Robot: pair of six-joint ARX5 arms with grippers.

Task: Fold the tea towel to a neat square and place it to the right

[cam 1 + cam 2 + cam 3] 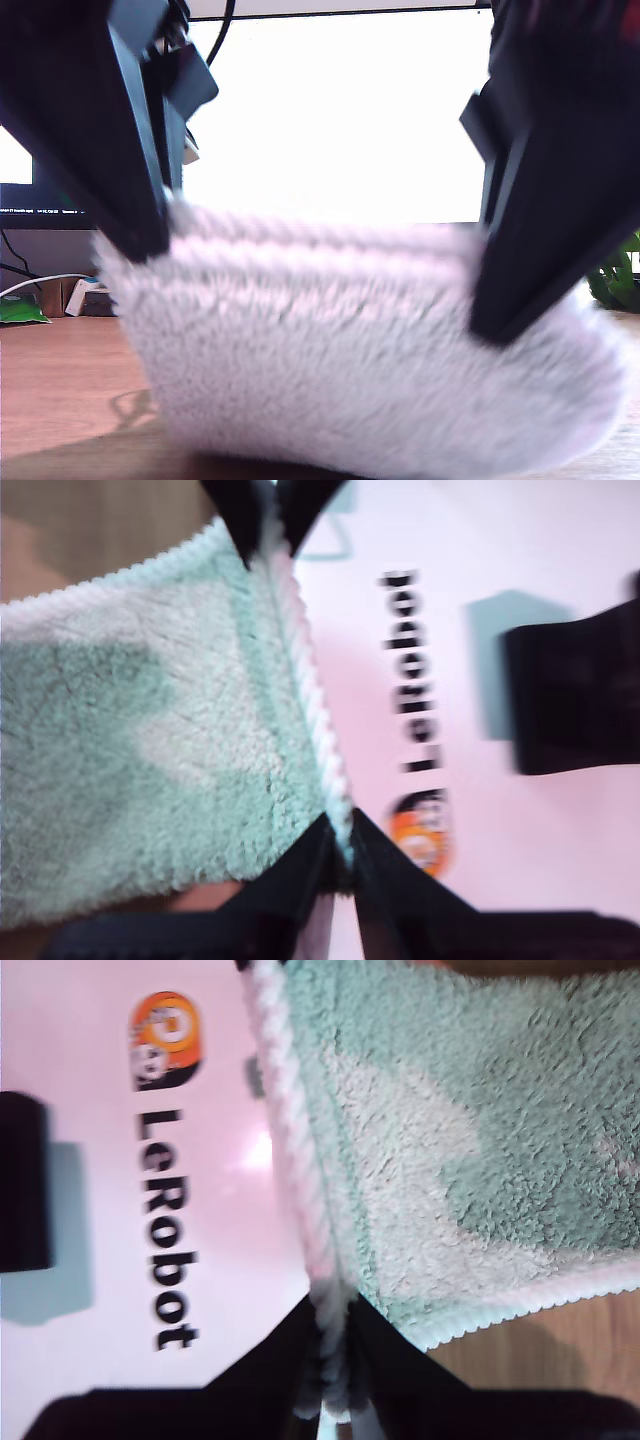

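Both end effectors, first (340, 865) and second (335, 1380), are clamped on the tea towel's (370, 360) corded edge; it hangs between them.

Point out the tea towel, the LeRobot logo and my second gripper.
tea towel (360, 390), exterior view, fluffy front face.
LeRobot logo (168, 1250), second wrist view, black lettering.
my second gripper (335, 1360), second wrist view, between fingertips clamping the corded edge.
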